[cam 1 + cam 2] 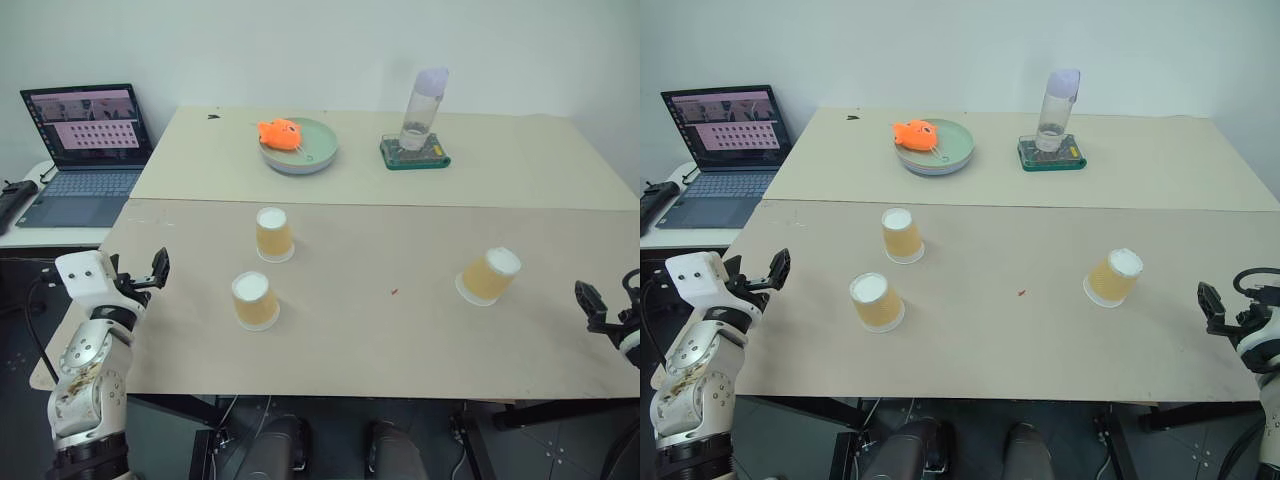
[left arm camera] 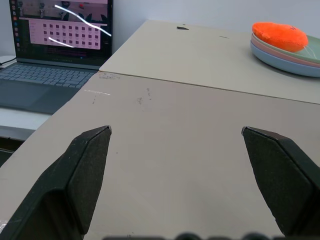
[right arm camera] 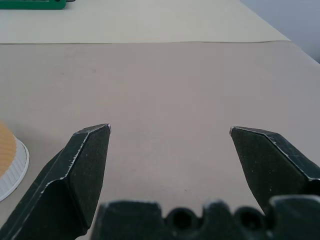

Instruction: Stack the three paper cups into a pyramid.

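Note:
Three paper cups stand upside down and apart on the near tan table (image 1: pixel 380 340). One paper cup (image 1: pixel 274 234) is at centre-left, a second paper cup (image 1: pixel 255 301) sits just in front of it, and a third paper cup (image 1: pixel 489 276) is off to the right. No pyramid is formed. My left gripper (image 1: pixel 145 273) hovers open at the table's left edge, left of the two nearer cups, with nothing in it (image 2: pixel 176 131). My right gripper (image 1: pixel 610 300) is open at the right edge, empty (image 3: pixel 170 130), with the right cup's rim (image 3: pixel 9 162) beside one finger.
On the far table sit a green plate (image 1: pixel 315 152) holding an orange toy fish (image 1: pixel 279 132) and a tall clear bottle (image 1: pixel 424 108) on a green base (image 1: pixel 413 155). An open laptop (image 1: pixel 85 150) stands on a side desk at the left.

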Controlling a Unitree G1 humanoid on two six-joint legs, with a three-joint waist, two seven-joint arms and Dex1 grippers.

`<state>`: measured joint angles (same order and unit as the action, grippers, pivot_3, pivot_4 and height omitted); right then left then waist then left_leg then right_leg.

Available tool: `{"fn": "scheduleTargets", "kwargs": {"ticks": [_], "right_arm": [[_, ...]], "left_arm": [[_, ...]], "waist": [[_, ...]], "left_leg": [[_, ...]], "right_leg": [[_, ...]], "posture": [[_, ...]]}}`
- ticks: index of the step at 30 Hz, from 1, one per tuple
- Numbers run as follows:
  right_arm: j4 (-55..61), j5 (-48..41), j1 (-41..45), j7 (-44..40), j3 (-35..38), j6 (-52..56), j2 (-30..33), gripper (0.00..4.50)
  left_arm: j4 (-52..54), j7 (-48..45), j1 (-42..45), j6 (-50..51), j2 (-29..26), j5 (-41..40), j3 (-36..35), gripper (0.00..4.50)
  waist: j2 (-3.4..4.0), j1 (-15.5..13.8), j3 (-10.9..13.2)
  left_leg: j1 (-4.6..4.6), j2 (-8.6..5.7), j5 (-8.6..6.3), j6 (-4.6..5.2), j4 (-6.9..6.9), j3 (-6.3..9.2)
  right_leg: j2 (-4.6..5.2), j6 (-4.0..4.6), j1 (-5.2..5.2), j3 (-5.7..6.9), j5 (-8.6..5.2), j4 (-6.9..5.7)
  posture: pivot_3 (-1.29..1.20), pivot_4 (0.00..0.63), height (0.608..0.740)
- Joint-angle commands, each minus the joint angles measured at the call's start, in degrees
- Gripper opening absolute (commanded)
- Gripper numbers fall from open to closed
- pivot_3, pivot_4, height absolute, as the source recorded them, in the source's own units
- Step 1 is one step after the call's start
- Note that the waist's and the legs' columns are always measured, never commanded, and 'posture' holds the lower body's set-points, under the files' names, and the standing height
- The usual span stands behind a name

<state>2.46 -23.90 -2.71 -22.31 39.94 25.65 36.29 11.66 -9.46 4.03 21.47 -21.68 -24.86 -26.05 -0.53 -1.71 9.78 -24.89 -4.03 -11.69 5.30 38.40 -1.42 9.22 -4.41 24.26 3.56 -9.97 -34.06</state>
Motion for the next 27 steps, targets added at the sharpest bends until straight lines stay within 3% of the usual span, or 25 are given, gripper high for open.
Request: {"fn": "scheduleTargets", "kwargs": {"ticks": [1,5,8,11,13,16,22,27], "right_arm": [[0.82,-0.91,4.04,1.50,2.74,-0.63,3.28,4.50],[1.77,-5.26,15.57,-4.17,2.59,2.20,14.57,4.50],[6.61,-13.56,19.90,-13.09,-0.56,6.43,18.79,4.50],[12.49,-24.83,23.16,-21.09,-3.20,12.07,20.86,4.50],[17.97,-32.00,23.02,-25.90,-5.30,15.14,21.20,4.50],[24.11,-37.85,21.56,-31.16,-8.94,17.38,21.18,4.50],[24.68,-32.50,19.85,-37.32,-19.70,16.04,21.93,4.50],[23.02,-24.72,22.41,-38.04,-29.80,12.30,18.56,4.50]], "left_arm": [[3.36,-1.40,1.66,-0.19,-1.89,0.07,0.79,4.48],[7.53,-7.31,4.14,3.45,-5.79,-3.41,3.71,4.48],[11.33,-11.34,3.59,5.75,-8.01,-5.83,5.62,4.48],[15.29,-15.17,1.81,8.06,-10.09,-8.13,7.21,4.48],[16.68,-17.43,0.01,9.07,-11.51,-8.99,7.50,4.48],[18.04,-20.50,-2.95,9.10,-13.68,-8.70,7.97,4.48],[22.79,-25.37,-7.51,10.35,-18.16,-11.20,5.30,4.48],[28.20,-29.97,-12.85,13.40,-22.34,-17.28,0.23,4.48]], "waist": [[0.00,-0.02,0.00],[0.66,0.45,0.35],[0.30,0.47,0.19],[-0.22,0.71,0.17],[-0.26,0.83,0.20],[-0.25,0.87,0.23],[-0.35,0.57,0.27],[-0.35,0.90,0.26]], "left_leg": [[0.00,0.00,0.00,0.00,0.00,0.00],[-0.12,-0.08,0.01,0.03,0.05,-0.46],[0.01,0.20,0.01,0.02,0.00,-0.51],[0.02,0.63,-0.13,-0.06,0.00,-0.50],[0.00,0.76,-0.23,-0.07,0.01,-0.51],[-0.07,0.80,-0.27,-0.04,0.00,-0.52],[-0.04,0.81,-0.38,-0.21,0.04,-0.53],[-0.04,0.81,-0.39,-0.25,0.03,-0.63]], "right_leg": [[0.00,0.00,0.00,0.00,0.00,0.00],[0.13,-0.04,0.04,-0.38,0.17,-0.04],[-0.20,-0.02,-0.01,-0.45,0.14,0.01],[-0.67,0.27,-0.05,-0.47,0.02,0.10],[-0.76,0.80,-0.01,-0.52,0.21,0.10],[-0.76,0.90,0.10,-0.56,0.16,0.08],[-0.62,0.81,0.20,-0.57,-0.28,0.27],[-0.61,0.79,0.39,-0.71,-0.25,0.21]], "posture": [[0.00,0.150,0.740],[0.00,0.150,0.740],[0.00,0.150,0.740],[0.00,0.150,0.740],[0.00,0.150,0.740],[0.00,0.150,0.740],[0.00,0.150,0.740],[0.00,0.150,0.740]]}}
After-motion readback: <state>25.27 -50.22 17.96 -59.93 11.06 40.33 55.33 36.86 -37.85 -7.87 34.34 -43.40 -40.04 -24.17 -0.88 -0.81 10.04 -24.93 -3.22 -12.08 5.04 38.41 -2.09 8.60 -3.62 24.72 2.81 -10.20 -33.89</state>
